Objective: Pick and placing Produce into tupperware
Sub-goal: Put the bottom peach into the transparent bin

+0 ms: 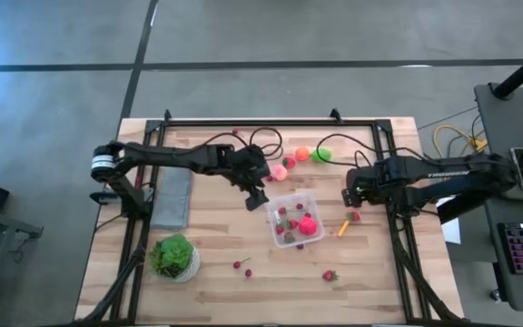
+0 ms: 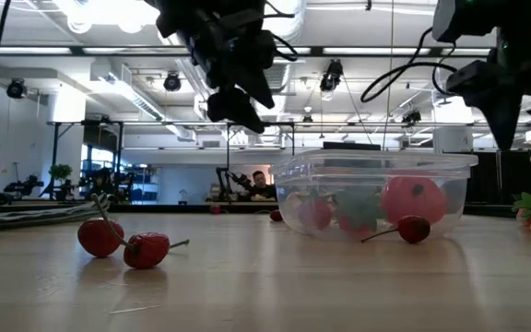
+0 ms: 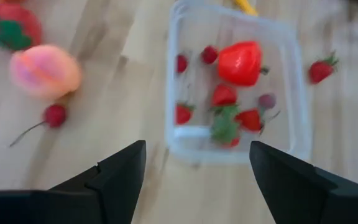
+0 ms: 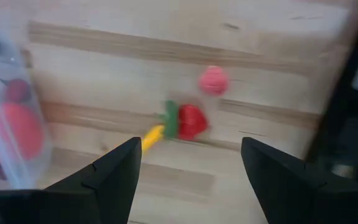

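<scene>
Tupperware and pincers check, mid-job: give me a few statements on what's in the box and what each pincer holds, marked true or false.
1. The tupperware already holds a large red piece and small red berries. True.
2. The left pincer grips the peach-pink fruit. False: it is open and empty, and the fruit lies on the table.
3. The right pincer is open and empty above a strawberry. True.
4. The leafy green head sits inside the tupperware. False: it is in its own bowl near the table's front left.
</scene>
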`<action>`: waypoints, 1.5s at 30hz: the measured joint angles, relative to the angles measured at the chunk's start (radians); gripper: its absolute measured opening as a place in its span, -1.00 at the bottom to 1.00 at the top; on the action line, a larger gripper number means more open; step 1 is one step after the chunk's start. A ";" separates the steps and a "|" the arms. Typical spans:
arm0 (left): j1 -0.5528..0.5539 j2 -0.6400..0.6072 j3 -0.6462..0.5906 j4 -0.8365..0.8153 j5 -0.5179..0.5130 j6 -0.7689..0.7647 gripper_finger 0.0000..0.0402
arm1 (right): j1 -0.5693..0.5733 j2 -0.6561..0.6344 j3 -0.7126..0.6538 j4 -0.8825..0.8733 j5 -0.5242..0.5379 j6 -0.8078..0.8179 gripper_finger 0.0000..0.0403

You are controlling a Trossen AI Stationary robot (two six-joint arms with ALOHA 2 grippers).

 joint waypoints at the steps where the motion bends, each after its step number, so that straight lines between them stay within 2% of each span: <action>1: 0.006 -0.007 0.000 -0.013 -0.003 0.014 0.35 | 0.008 0.005 -0.011 0.025 0.001 0.026 0.34; 8: 0.038 -0.062 0.000 -0.082 -0.060 0.126 0.35 | 0.032 0.075 -0.078 0.073 -0.002 0.140 0.34; 15: 0.038 -0.095 0.000 -0.095 -0.158 0.200 0.35 | 0.031 0.179 -0.100 0.084 0.003 0.141 0.32; 23: 0.051 -0.097 -0.009 -0.092 -0.166 0.214 0.35 | 0.030 0.283 -0.109 0.166 0.004 0.105 0.26; 27: 0.055 -0.097 -0.015 -0.087 -0.167 0.212 0.35 | 0.026 0.321 -0.111 0.170 0.041 0.088 0.25; 36: 0.058 -0.097 -0.015 -0.087 -0.166 0.209 0.35 | -0.005 0.321 -0.177 0.325 0.054 0.067 0.23; 45: 0.059 -0.097 -0.015 -0.081 -0.166 0.201 0.35 | -0.008 0.293 -0.194 0.345 0.076 0.077 0.04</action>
